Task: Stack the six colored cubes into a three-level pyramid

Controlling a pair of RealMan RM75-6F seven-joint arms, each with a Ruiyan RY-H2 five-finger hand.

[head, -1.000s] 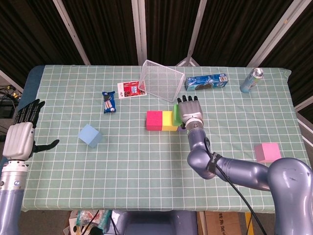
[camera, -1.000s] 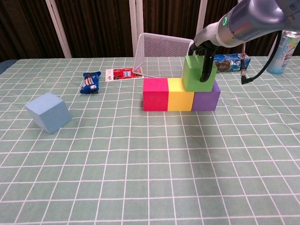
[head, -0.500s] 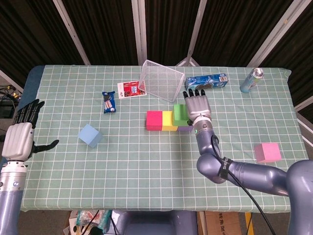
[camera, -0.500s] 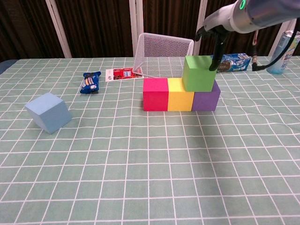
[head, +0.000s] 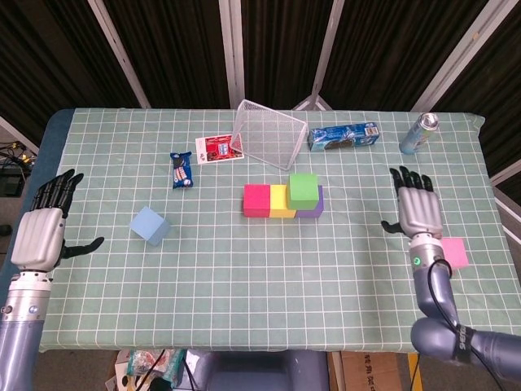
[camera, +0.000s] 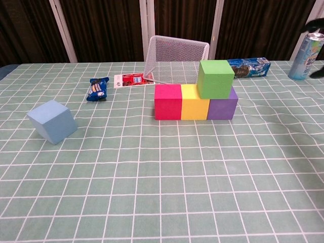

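Note:
A row of three cubes stands mid-table: red cube (head: 256, 199), yellow cube (head: 279, 201) and purple cube (camera: 223, 108). A green cube (head: 304, 188) sits on top, over the yellow-purple seam. A light blue cube (head: 150, 225) lies alone at the left. A pink cube (head: 453, 252) lies at the right, partly hidden behind my right hand (head: 417, 208), which is open with fingers spread and holds nothing. My left hand (head: 42, 230) hovers open at the table's left edge, far from every cube.
A tipped wire mesh basket (head: 269, 134) stands just behind the row. A blue snack packet (head: 181, 169), a red-and-white card (head: 218, 149), a blue cookie box (head: 343, 136) and a can (head: 418, 133) lie along the back.
My right hand let go of the green cube and pulled away to the right, above the pink cube. The green cube stays on the row. The left hand barely moved.

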